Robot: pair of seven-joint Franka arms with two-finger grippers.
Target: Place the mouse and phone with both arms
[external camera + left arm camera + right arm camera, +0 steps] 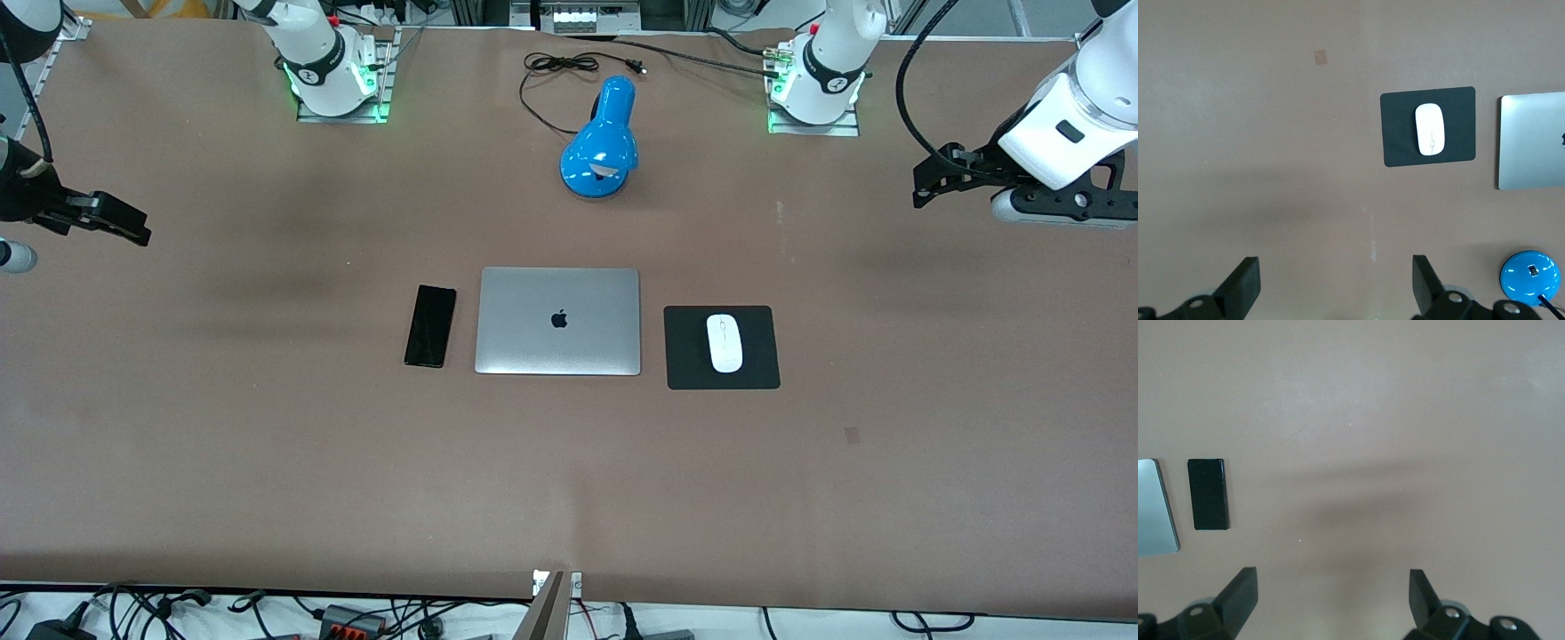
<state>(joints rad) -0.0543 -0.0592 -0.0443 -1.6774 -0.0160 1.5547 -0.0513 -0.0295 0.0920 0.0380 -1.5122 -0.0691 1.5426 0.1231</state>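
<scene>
The white mouse [725,343] lies on a square black mouse pad [689,363] beside the closed silver laptop [558,321], toward the left arm's end; it also shows in the left wrist view [1429,129]. The black phone [430,325] lies flat beside the laptop toward the right arm's end, and shows in the right wrist view [1209,493]. My left gripper [925,187] is open and empty, up over bare table at its end [1336,283]. My right gripper [133,229] is open and empty over bare table at the other end [1331,595].
A blue desk lamp [602,142] with a black cord [551,67] stands farther from the front camera than the laptop, between the two arm bases. The brown table [267,462] has wide bare room around the row of objects.
</scene>
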